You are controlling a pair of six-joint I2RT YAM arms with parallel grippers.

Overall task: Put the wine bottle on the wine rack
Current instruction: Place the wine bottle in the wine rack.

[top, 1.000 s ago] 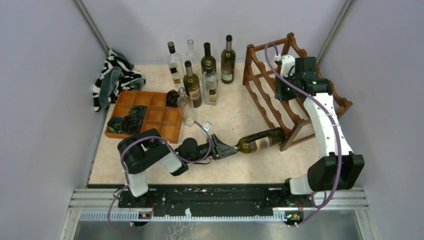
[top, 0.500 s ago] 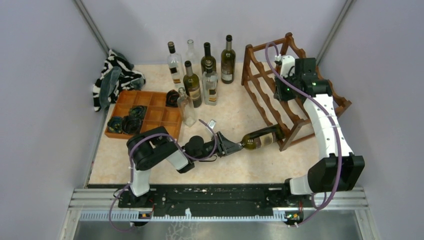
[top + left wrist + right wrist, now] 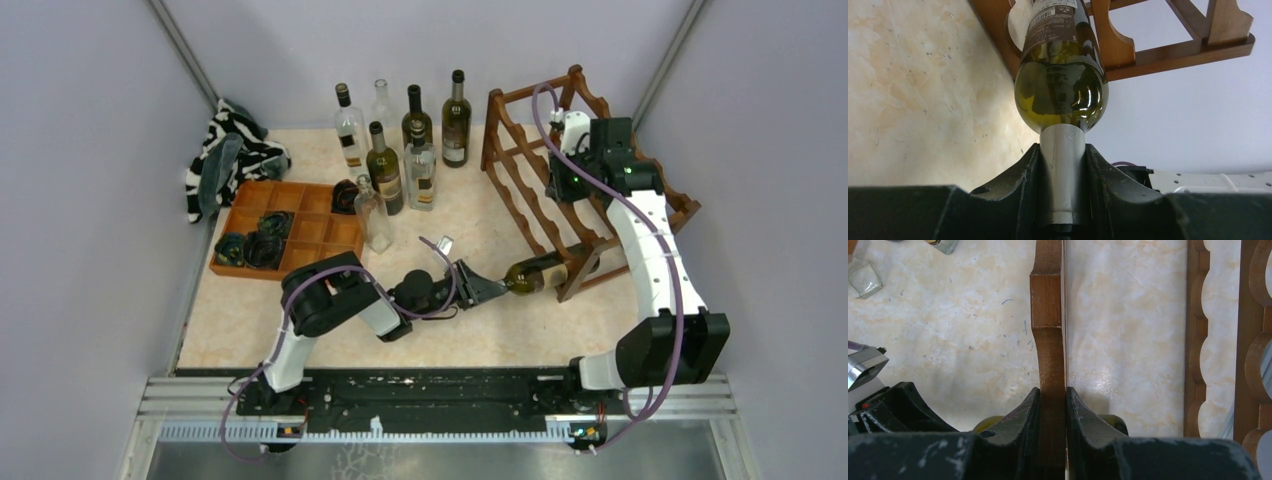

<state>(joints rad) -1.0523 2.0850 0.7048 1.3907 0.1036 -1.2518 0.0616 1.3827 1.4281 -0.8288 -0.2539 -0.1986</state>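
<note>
**Wine bottle point(image 3: 540, 272) partly inside the wine rack point(image 3: 520, 185); both hands clamped.**

Top external: the left hand point(image 3: 487, 287) grips the bottle's neck. The bottle lies nearly level, its base end inside the low, near end of the rack, which stands on the right of the surface point(image 3: 470, 225). The right hand point(image 3: 563, 190) sits on the rack's upper frame.
Left wrist: both fingers point(image 3: 1023, 175) press the foil-covered neck point(image 3: 1062, 150), and the bottle's body passes between scalloped rails.
Right wrist: the fingers point(image 3: 1025, 415) are closed tight on a wooden rail point(image 3: 1048, 330) of the rack, with the surface visible beneath.
</note>
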